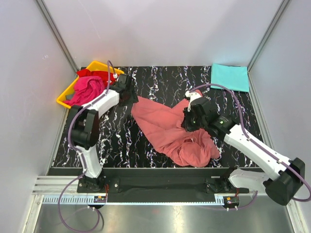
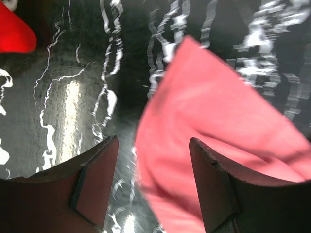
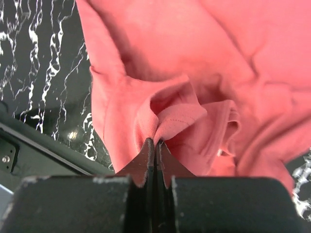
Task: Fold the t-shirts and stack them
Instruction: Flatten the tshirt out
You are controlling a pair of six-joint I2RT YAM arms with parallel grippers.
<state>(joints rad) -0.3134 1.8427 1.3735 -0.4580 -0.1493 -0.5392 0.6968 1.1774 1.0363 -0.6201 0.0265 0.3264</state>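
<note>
1. Four soft, plain shirts are showing. A salmon-pink t-shirt [image 1: 170, 128] is lying rumpled across the middle of the glossy black, white-veined counter [image 1: 112, 141]. A turquoise t-shirt [image 1: 230, 76] is lying folded into a flat rectangle at the far right corner.
2. Reaching forward low, the left arm is holding its left gripper [image 2: 153, 160] spread open just over the counter. The salmon-pink shirt's far-left corner is lying in the gap, ungripped.
3. Bending in from the right, the right arm is keeping its right gripper [image 3: 155, 145] clenched on a stitched fold of that shirt.
4. At the far left, a yellow plastic tray [image 1: 99, 64] is holding a bunched magenta t-shirt [image 1: 88, 90] and a red t-shirt [image 1: 95, 74] behind it.
</note>
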